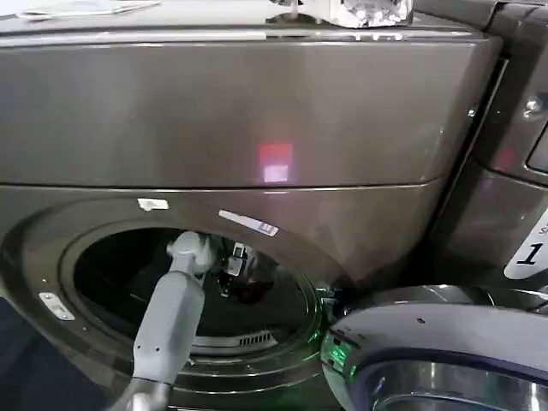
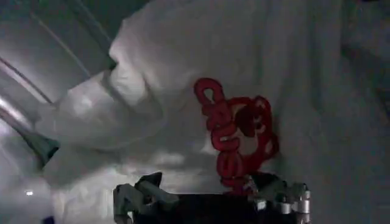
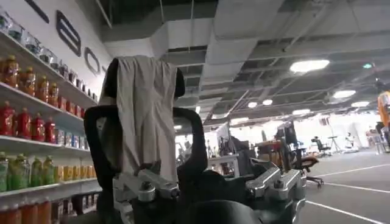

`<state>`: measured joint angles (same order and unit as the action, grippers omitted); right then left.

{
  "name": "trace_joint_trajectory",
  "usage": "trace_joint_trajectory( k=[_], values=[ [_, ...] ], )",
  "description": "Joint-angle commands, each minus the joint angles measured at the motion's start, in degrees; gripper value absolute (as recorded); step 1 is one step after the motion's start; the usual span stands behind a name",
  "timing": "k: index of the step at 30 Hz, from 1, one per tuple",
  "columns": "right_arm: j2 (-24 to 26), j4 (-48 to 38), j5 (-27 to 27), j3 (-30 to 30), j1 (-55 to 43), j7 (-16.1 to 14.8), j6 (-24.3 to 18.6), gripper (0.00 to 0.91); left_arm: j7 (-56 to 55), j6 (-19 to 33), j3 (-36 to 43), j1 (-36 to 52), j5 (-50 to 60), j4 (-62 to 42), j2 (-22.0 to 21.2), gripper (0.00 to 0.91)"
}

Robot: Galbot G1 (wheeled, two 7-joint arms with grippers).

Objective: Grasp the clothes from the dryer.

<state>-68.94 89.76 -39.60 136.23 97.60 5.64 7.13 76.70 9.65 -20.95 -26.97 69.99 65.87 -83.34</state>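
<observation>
The dryer (image 1: 257,111) is a bronze-grey front loader, and its round porthole (image 1: 197,291) stands open. My left arm reaches through the porthole, with the left gripper (image 1: 233,267) deep in the dark drum. In the left wrist view the clothes (image 2: 183,91) are a white bundle with a red print (image 2: 234,128). The left gripper (image 2: 207,193) is open just in front of the bundle, one finger (image 2: 139,193) on each side and nothing held. A dark red patch of the clothes (image 1: 255,291) shows just beyond the gripper. My right gripper (image 3: 210,182) is open, faces the room and holds nothing.
The round glass door (image 1: 445,351) hangs open at lower right, close to the porthole rim. A second machine with a "1" sticker (image 1: 531,253) stands to the right. The right wrist view has a black chair with a draped cloth (image 3: 146,109) and shelves of bottles (image 3: 30,122).
</observation>
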Motion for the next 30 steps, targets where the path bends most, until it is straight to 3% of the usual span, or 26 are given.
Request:
trace_joint_trajectory(
  k=[1, 2, 3, 4, 23, 30],
  values=[
    [0.1, -0.3, 0.2, -0.2, 0.1, -0.1, -0.2, 0.907, 0.5, -0.9, 0.5, -0.3, -4.5, -5.1, 0.3, 0.887],
    [0.2, -0.4, 0.3, -0.3, 0.0, -0.1, -0.3, 0.907, 0.5, -0.7, 0.5, -0.3, -5.3, -5.2, 0.4, 0.330],
    [0.2, -0.5, 0.4, -0.4, 0.0, -0.1, -0.3, 0.907, 0.5, -0.8, 0.5, -0.4, -5.9, -5.3, 0.4, 0.068],
    [0.2, -0.5, 0.5, -0.6, -0.1, -0.1, -0.4, 0.907, 0.5, -0.6, 0.5, -0.5, -6.5, -5.2, 0.4, 0.000],
    [-0.1, 0.9, 1.0, -2.5, -1.2, -0.2, 0.0, 0.907, -1.0, -2.3, 0.6, -1.2, -13.6, -3.0, 0.7, 0.000],
    [0.0, 2.5, 0.9, -3.3, -1.2, -0.6, 0.8, 0.907, -15.1, -4.7, -3.1, -2.2, -18.5, 1.0, 1.0, 0.000]
  ],
)
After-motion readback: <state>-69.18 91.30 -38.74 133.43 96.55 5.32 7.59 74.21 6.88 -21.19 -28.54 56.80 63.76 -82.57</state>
